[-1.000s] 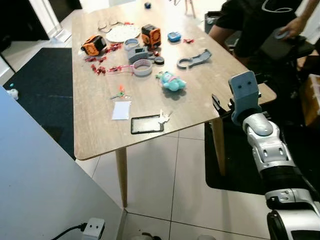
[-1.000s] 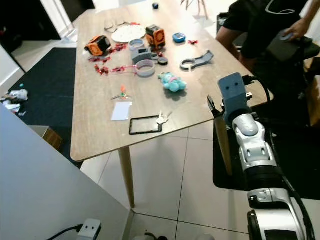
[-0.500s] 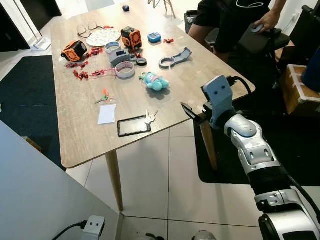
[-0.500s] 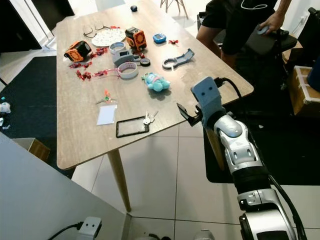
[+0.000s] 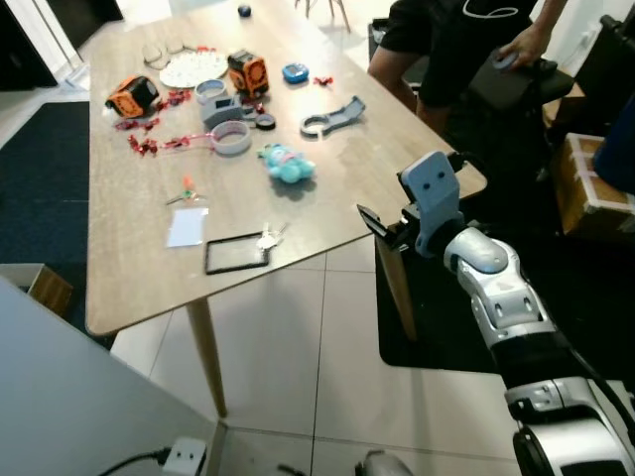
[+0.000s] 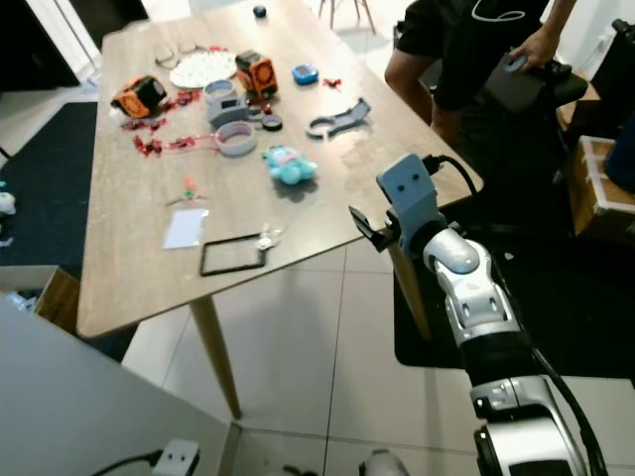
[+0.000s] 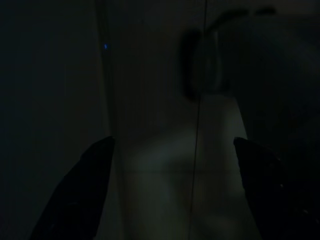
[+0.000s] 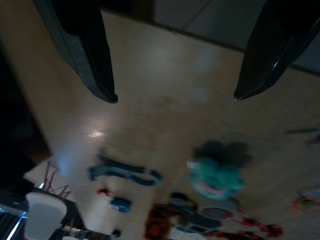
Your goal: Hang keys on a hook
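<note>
Nothing on the wooden table (image 5: 129, 268) had moved; my view shifted. My right gripper (image 5: 382, 226) hung spread, well apart from the keys (image 5: 269, 238). No writing was legible.

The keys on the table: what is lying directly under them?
The keys lie partly on the bare wooden table, partly on the corner of a black frame. Anything hidden beneath them is too small to tell.

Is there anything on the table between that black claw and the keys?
No, just bare tabletop. In the left eye view the right gripper hovers at the table's near edge, fingers open, and nothing sits between it and the keys partly on the black frame.
</note>
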